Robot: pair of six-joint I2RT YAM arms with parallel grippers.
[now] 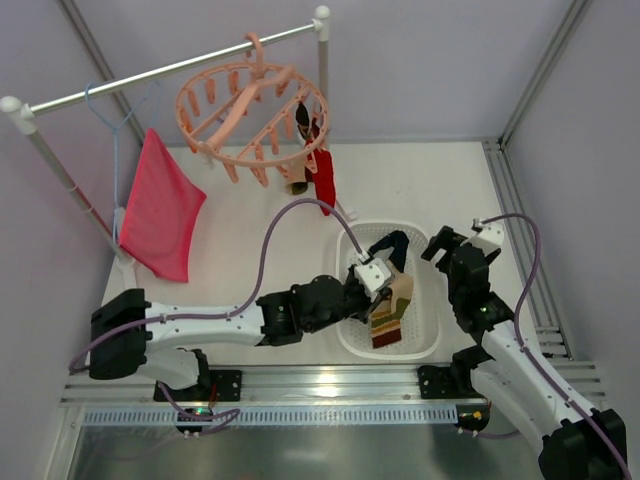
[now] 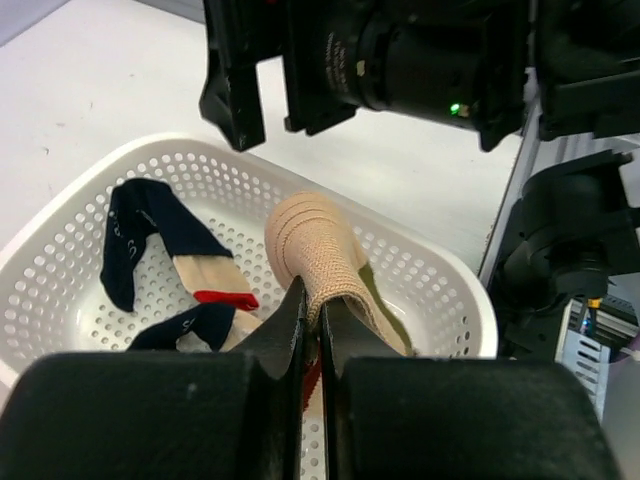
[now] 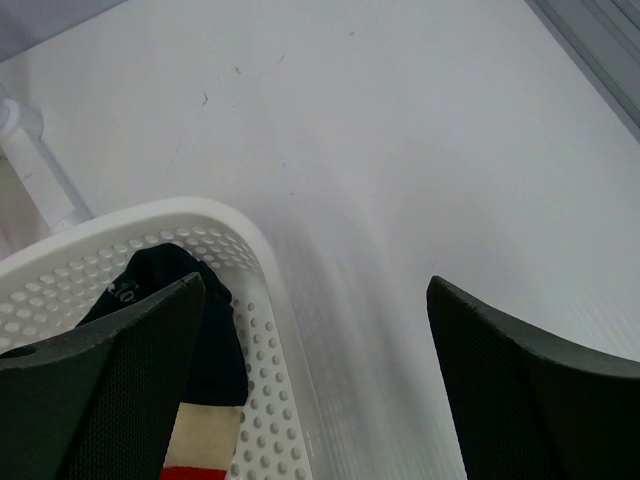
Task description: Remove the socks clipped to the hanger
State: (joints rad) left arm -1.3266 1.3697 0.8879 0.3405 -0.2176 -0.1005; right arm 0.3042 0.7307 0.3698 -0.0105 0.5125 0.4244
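Left jaws clamp tan sock (image 2: 318,250).

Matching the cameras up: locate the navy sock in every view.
Top external: navy sock at the far end of the white basket.
Left wrist: navy sock at left, in the white basket, left of the tan sock.
Right wrist: navy sock bottom left, inside the white basket rim.
Shared landmark: the perforated white basket.

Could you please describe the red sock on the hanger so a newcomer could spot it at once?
Start at the rail across the back, where the salmon-pink ring hanger hangs. On the ring's right side two socks dangle. The red sock is the plain bright one, to the right of a darker sock.
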